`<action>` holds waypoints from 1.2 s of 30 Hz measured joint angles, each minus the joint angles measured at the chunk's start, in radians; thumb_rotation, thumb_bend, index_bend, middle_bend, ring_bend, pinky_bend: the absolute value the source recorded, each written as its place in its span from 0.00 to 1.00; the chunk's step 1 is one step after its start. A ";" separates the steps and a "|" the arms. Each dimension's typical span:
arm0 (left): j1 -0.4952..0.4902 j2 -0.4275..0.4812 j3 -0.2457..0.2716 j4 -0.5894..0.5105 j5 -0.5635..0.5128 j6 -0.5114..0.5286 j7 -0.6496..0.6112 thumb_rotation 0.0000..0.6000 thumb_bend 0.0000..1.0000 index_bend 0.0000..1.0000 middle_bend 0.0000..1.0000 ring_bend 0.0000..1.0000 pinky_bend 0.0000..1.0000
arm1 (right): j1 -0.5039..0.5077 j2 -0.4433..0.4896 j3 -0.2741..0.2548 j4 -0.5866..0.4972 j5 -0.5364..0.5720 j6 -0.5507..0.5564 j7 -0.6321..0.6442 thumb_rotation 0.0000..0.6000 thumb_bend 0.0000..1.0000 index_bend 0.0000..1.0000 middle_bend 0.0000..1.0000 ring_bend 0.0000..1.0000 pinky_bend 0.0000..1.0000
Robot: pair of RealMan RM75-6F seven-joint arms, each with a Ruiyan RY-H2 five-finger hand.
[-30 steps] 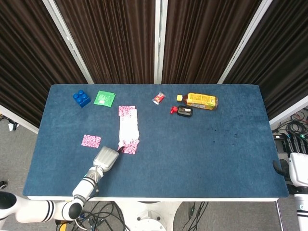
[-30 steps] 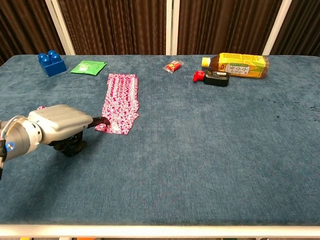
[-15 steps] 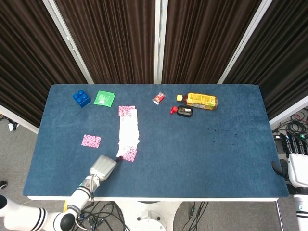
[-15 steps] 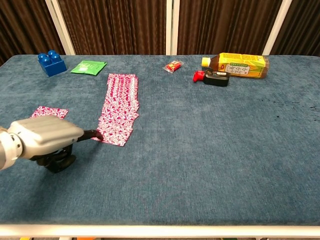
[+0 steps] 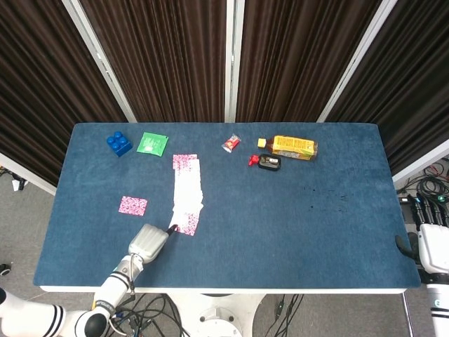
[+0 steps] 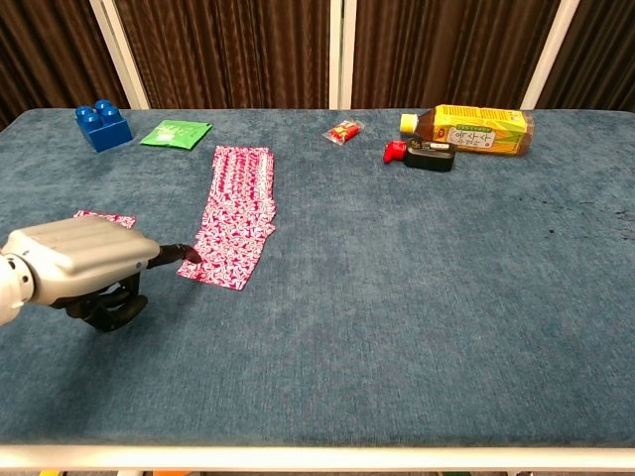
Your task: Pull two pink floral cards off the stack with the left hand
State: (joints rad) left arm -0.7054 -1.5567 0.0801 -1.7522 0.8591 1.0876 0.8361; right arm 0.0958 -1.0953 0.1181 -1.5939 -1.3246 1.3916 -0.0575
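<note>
The pink floral cards (image 5: 187,186) lie fanned in a long strip left of the table's middle, also seen in the chest view (image 6: 238,193). The front card (image 6: 220,263) sticks out of the strip's near end at a slant. My left hand (image 6: 79,263) lies low on the cloth just left of it. One outstretched fingertip (image 6: 186,254) presses on that card's left corner, and the other fingers are curled under. A single pink card (image 5: 132,205) lies apart to the left. A white part at the right edge, probably my right hand (image 5: 433,247), shows too little to read.
At the back left sit a blue brick (image 6: 102,124) and a green packet (image 6: 176,132). A small red wrapper (image 6: 344,130), a black and red object (image 6: 422,155) and a lying yellow bottle (image 6: 471,129) are at the back centre-right.
My left hand has drawn back toward the front left, its fingertip dragging the front card out of the strip's near end. The lone card at the left has not moved.
</note>
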 measured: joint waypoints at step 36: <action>0.020 0.101 0.092 -0.121 -0.075 0.080 0.076 1.00 0.60 0.13 0.87 0.90 0.92 | -0.001 -0.006 -0.001 0.011 -0.010 0.003 0.018 1.00 0.23 0.00 0.00 0.00 0.00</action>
State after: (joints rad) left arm -0.6851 -1.4557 0.1720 -1.8732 0.7844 1.1680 0.9124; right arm 0.0950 -1.1018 0.1175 -1.5824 -1.3348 1.3947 -0.0396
